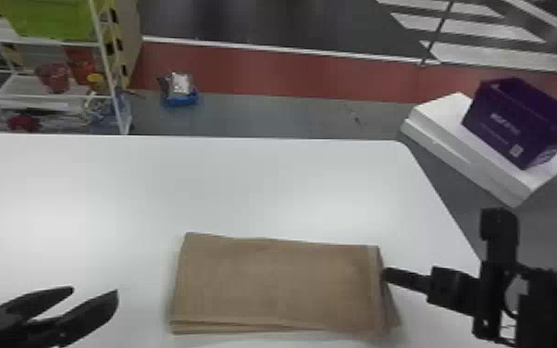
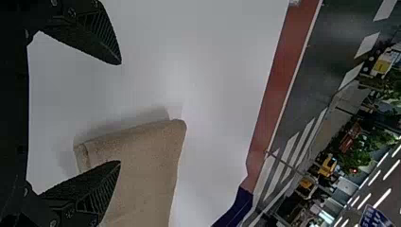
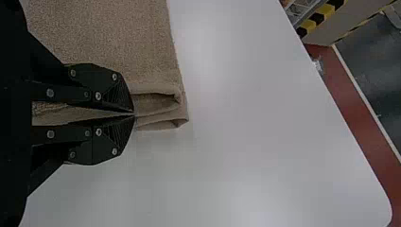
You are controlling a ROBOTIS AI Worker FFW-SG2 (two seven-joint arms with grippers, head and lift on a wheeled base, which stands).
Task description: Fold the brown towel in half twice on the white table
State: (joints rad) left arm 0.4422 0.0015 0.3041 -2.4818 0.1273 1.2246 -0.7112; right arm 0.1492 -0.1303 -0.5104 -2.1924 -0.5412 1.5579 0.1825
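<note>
Left gripper [image 1: 94, 291], jaws spread; right gripper [image 1: 385, 275], jaws pinching. On tabletop [image 1: 245, 185]: folded brown towel [image 1: 268, 282], right short edge held. Likely light, limp; take all layers together at the short edge. Beyond: purple bin [image 1: 499, 125] and green bin [image 1: 51, 21], contents not discernible; blue tray [image 1: 181, 100] holding a pale package [image 1: 181, 84].

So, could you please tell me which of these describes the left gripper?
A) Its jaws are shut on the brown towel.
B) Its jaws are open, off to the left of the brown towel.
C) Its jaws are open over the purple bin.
B: in the head view the left gripper has its jaws apart, with a stretch of white table showing between it and the brown towel.
</note>
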